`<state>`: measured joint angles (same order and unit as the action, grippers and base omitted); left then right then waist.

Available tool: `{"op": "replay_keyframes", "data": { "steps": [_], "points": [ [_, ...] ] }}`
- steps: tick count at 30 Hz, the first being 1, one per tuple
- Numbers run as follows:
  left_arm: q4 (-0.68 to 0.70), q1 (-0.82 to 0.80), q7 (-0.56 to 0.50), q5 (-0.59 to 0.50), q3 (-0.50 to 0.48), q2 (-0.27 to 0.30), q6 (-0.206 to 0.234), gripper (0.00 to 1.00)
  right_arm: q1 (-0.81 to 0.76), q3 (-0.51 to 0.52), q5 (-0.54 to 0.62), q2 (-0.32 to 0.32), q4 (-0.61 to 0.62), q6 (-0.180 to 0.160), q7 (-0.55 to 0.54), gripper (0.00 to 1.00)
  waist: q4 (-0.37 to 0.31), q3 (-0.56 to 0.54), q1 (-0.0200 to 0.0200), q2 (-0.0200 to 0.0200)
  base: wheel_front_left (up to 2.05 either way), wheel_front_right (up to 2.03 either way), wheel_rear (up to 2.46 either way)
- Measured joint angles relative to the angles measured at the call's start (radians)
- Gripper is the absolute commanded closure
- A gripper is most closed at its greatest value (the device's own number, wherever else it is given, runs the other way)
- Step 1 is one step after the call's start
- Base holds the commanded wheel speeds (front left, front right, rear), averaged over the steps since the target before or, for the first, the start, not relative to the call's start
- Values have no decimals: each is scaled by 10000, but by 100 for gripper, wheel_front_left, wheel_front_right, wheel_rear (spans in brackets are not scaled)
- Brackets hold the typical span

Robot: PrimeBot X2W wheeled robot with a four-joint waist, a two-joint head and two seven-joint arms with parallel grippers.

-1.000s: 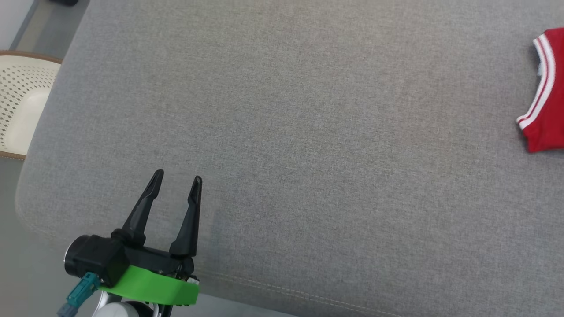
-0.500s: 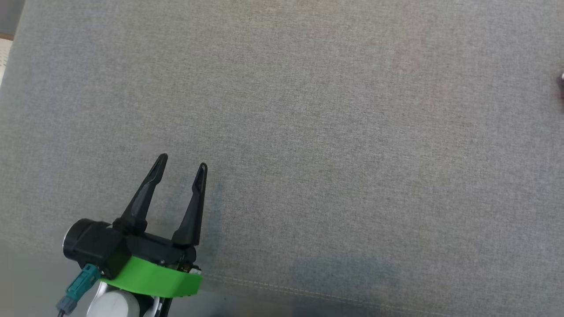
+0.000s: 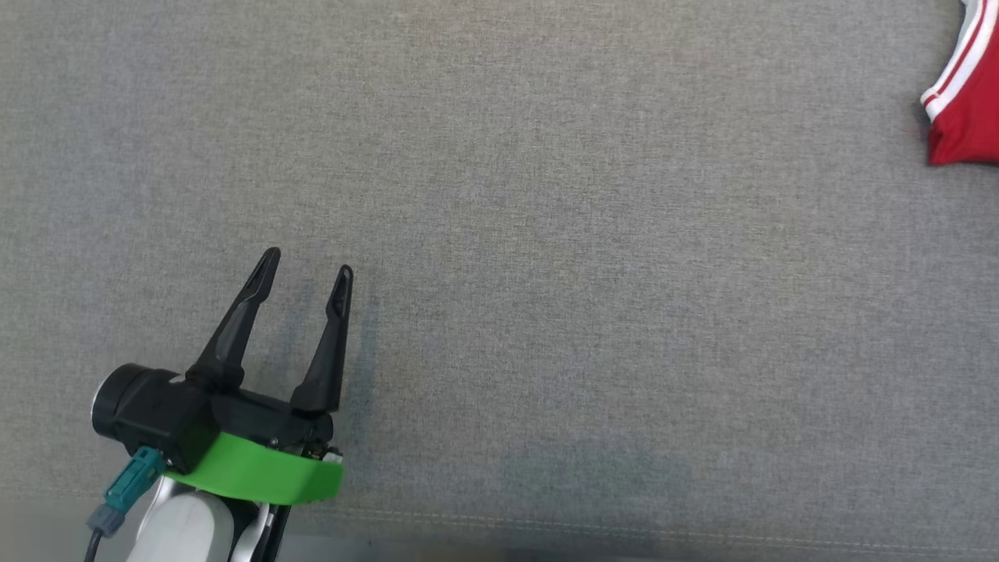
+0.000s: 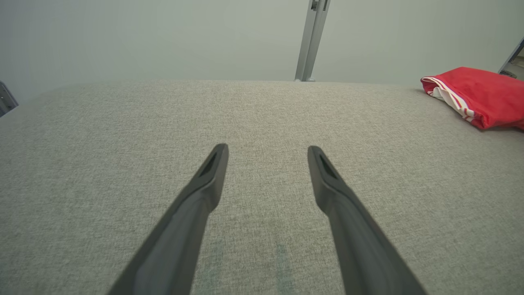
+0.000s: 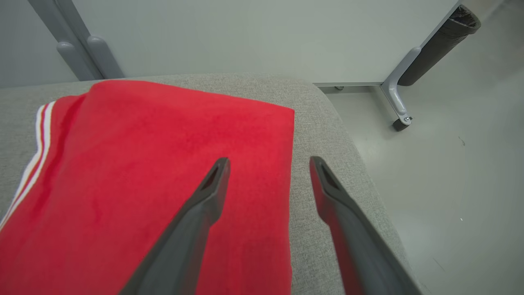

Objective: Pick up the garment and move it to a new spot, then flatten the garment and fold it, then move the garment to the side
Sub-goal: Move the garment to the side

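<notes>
At the lower left of the head view, the left claw point(image 3: 307, 262) hovers over the bare grey upholstered cushion point(image 3: 546, 234), its two dark fingers apart and empty. Well off to its right lies the folded red cloth garment with white-striped trim point(image 3: 964, 117), a neat rectangle near the cushion's rounded corner. Over the garment's right edge the right claw point(image 5: 269, 160) stands with fingers apart, gripping nothing. The last step, setting the garment aside, looks all but done. The next move likely calls for lifting the right claw clear without snagging the fold.
</notes>
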<state>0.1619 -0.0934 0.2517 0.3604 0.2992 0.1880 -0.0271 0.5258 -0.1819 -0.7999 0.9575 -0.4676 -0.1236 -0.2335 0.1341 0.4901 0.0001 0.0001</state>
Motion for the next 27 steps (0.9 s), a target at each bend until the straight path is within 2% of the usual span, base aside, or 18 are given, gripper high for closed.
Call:
{"op": "replay_keyframes", "data": {
  "steps": [5,11,16,18,21,27],
  "points": [
    [-290,-93,0,2,-23,-4,0,0,0,140,334,-527,188,-2,1601,0,-157,-271,0,0,0,0,0],
    [-961,-95,0,94,-395,-23,52,0,-35,-71,1352,-1152,894,-4,3582,0,-412,-858,0,0,0,0,0],
    [-1636,-90,-19,466,-759,-59,284,0,-574,-232,1490,-2119,1496,-12,4681,0,-675,-1459,0,0,0,0,0],
    [-1877,-87,-19,610,-836,-81,291,0,-965,-295,1503,-2487,1616,-13,4951,0,-788,-1711,0,0,0,0,0],
    [-2395,-47,-17,679,-1101,-77,460,0,-1775,-598,1856,-3129,1674,-17,4938,0,-1032,-2241,-1,0,0,0,0],
    [-3010,424,-15,681,-1129,-88,516,0,-2983,-918,2219,-4182,1741,-15,4878,0,-1410,-3060,-1,0,0,0,0]
  ]
}}
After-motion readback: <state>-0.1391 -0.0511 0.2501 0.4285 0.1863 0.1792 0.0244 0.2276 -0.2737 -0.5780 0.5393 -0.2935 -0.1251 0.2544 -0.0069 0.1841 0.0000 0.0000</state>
